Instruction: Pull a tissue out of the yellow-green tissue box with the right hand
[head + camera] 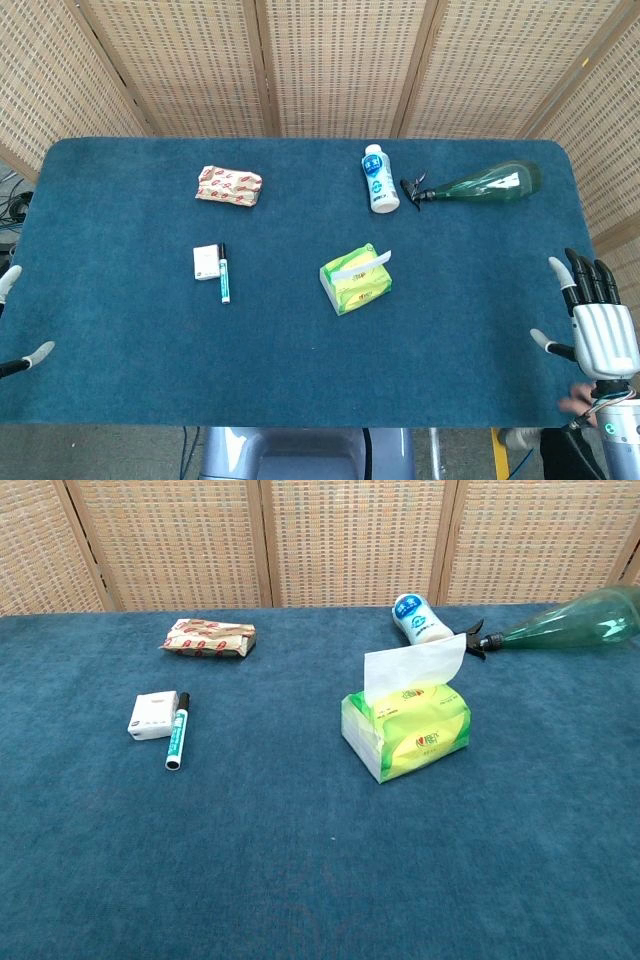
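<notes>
Blue felt-like cloth covers the table (300,380), and the yellow-green tissue box (355,279), a soft glossy pack, lies near its middle. My right hand (598,325) hangs well right of the box at the table's edge, fingers spread and holding nothing, the reach not yet begun. One thin white tissue (414,667) stands up from the box's slot, ready to pinch.

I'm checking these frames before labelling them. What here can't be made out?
- Left hand: head view, cut off by the left edge; only fingertips show, so its pose is unclear.
- Right hand: absent from the chest view; head view shows it at the table's right edge, holding nothing.
- Green bottle: chest view, its far end cut by the right edge.
- White bottle label: too small to read.
</notes>
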Available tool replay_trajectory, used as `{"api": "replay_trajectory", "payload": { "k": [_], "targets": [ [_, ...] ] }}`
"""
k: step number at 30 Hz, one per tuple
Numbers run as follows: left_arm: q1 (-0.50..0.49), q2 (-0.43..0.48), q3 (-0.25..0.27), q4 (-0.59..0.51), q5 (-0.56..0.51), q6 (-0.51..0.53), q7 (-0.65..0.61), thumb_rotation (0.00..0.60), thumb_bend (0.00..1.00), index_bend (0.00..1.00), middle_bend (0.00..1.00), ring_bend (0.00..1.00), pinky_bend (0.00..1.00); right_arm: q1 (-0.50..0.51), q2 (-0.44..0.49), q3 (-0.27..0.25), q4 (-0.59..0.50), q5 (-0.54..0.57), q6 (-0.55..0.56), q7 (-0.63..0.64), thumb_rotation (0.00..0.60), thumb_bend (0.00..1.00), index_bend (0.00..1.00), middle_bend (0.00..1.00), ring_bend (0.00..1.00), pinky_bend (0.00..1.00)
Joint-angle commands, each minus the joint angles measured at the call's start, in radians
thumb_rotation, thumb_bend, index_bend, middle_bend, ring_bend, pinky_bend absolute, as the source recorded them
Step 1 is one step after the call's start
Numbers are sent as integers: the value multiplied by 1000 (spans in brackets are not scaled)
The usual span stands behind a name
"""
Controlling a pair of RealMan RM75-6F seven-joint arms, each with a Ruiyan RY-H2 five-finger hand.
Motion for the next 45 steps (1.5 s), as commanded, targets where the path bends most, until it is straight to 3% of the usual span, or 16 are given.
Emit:
{"api": "replay_trajectory", "payload": {
  "k": [1, 9, 19, 27, 33, 36, 41, 45],
  "targets": [
    [-1, -2, 0, 2, -1, -3, 3, 600, 0, 0, 0, 0, 0, 4, 1, 1, 0, -1, -6, 0, 600, 0, 0, 0, 0, 0],
    [-3, -3, -2, -1, -6, -9, 5, 600, 0, 0, 0, 0, 0, 50, 14, 17, 3, 3, -67, -1, 600, 0, 0, 0, 0, 0],
    [-29, -10, -17, -5, -51, -66, 30, 600, 0, 0, 0, 0, 0, 333, 85, 74, 28, -104, -392, 185, 600, 0, 0, 0, 0, 2],
    [-47, -13, -41, 5, -121, -117, 32, 600, 0, 0, 0, 0, 0, 522, -17, 102, 90, -49, -626, 151, 600, 0, 13, 0, 0, 30],
    [-58, -10, -53, 13, -153, -147, 21, 600, 0, 0, 0, 0, 0, 597, -132, 110, 172, 17, -702, 63, 600, 5, 121, 66, 0, 114],
    [-63, -9, -57, 16, -166, -161, 16, 600, 0, 0, 0, 0, 0, 622, -187, 103, 220, 38, -721, 30, 600, 57, 196, 159, 62, 182],
    [-72, -9, -62, 23, -185, -185, 10, 600, 0, 0, 0, 0, 0, 646, -272, 95, 301, 51, -710, -8, 600, 298, 366, 379, 258, 288],
    [-75, -7, -65, 27, -192, -192, 3, 600, 0, 0, 0, 0, 0, 665, -324, 92, 348, 59, -705, 5, 600, 453, 469, 485, 353, 384]
  ]
}}
